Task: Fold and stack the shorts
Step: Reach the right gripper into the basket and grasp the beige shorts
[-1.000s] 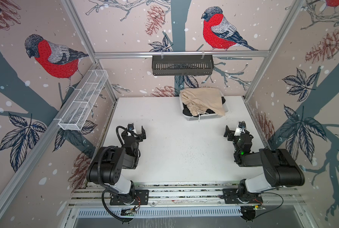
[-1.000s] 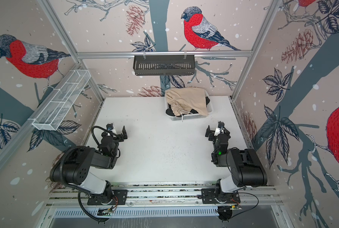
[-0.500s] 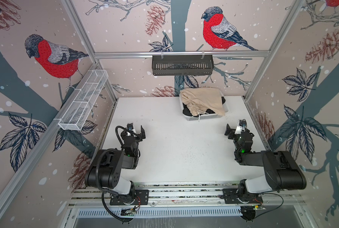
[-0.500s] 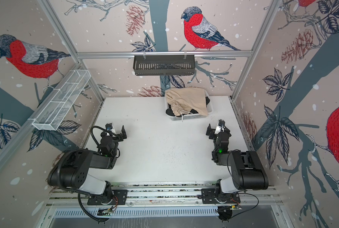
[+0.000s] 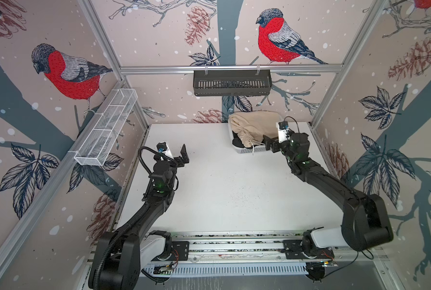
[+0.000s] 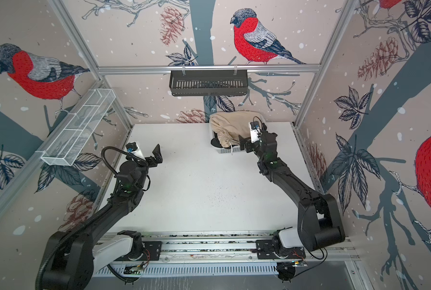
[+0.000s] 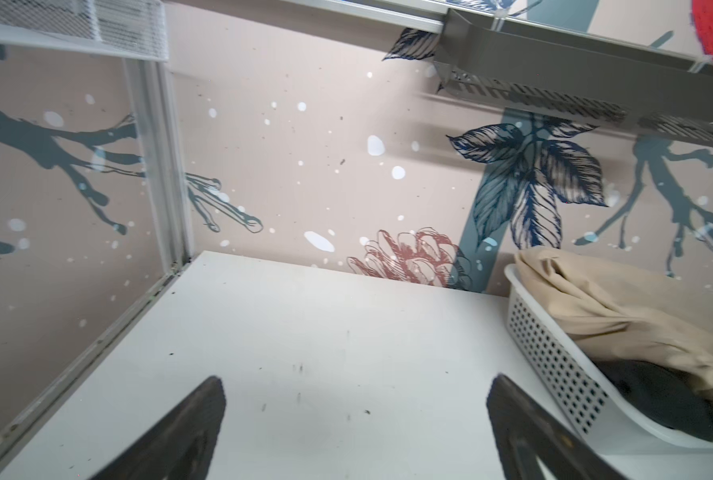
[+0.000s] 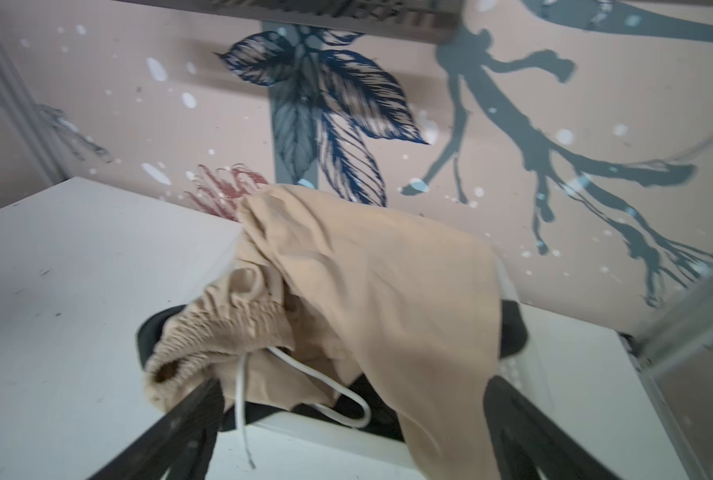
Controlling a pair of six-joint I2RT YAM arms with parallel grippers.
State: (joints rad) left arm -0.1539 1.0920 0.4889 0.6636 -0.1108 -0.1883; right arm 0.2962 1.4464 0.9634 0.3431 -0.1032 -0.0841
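Our right gripper [image 8: 354,399] has swung out from its tucked pose by the front rail and now stands at the near edge of the white basket [image 5: 257,149], jaws spread wide and holding nothing. The left gripper [image 7: 356,415] has stretched forward too, jaws spread over bare table [image 5: 222,188], with the basket off to one side of them.

We read this as the opening reach: nothing has left the basket and no fold has begun.

The beige shorts [image 8: 388,282] lie heaped just ahead of the right jaws, the gathered waistband in front of one fingertip and a loose leg draping down by the other. The white drawstring [image 8: 338,395] dangles between the jaws. The black shorts [image 8: 512,328] sit beneath the beige pair, showing at either side.
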